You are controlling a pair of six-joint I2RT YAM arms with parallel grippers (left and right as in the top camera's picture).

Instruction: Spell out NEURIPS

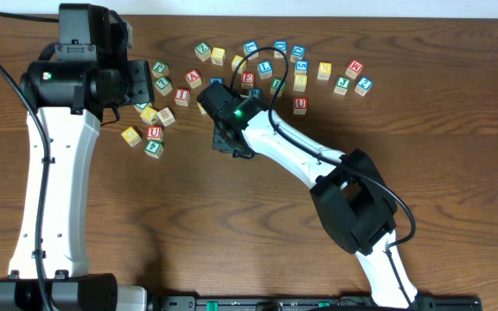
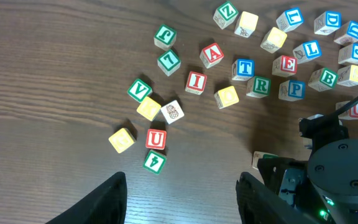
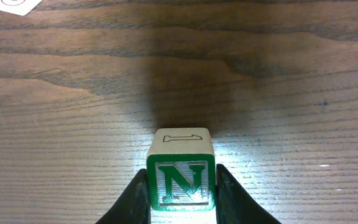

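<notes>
The N cube (image 3: 180, 180) is pinched at its two side faces by the right gripper (image 3: 180, 199), whose jaws are narrowed onto it. Its green N faces the right wrist camera and reads upright there. The face turned away from the fingers (image 3: 135, 199) carries a faint outline drawing. As a cube it shows no long axis. Its lower edge is inside the frame, but whether it touches the bench (image 3: 73, 93) I cannot tell. From overhead the N cube is hidden under the right gripper.

To the left of the N cube, apart from it, lies one red U cube (image 2: 156, 139) with a yellow-topped cube (image 2: 122, 139) just beside it. Beyond the N cube, away from the arm bases, one each can be read: a red I cube (image 2: 196, 82), a red E cube (image 2: 284, 64), a green R cube (image 2: 260, 86) and a blue P cube (image 2: 295, 89). R and P nearly touch. Cubes at the far edge of that scatter are too small to read.

Left of the N cube, the left gripper (image 2: 182, 199) is held wide apart with only bare bench between its jaws
</notes>
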